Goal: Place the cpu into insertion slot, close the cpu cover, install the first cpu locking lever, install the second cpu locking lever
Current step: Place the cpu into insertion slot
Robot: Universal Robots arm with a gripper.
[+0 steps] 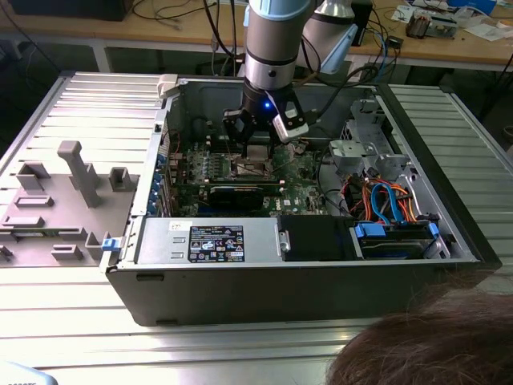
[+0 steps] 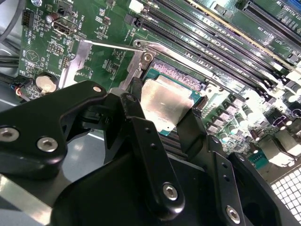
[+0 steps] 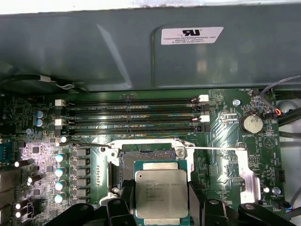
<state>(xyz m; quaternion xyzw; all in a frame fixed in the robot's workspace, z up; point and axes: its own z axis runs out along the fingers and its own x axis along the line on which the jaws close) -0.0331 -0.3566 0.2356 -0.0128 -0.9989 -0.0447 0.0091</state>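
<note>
Tool (image 3: pixel 160 201) pinching the cpu (image 3: pixel 160 188) by its edges, insertion slot (image 3: pixel 141 157) open just beyond its tips, so seating, covering and locking all look undone.

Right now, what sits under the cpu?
The cpu, gripped between the fingers, is over the insertion slot. One dark strip of the slot's contact field shows past the chip's edge; the rest is covered, but the chip is not seated yet.

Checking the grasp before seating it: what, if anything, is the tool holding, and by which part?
The tool holds the cpu, pinched by two opposite side edges, its silvery top face bare, near the insertion slot.
</note>
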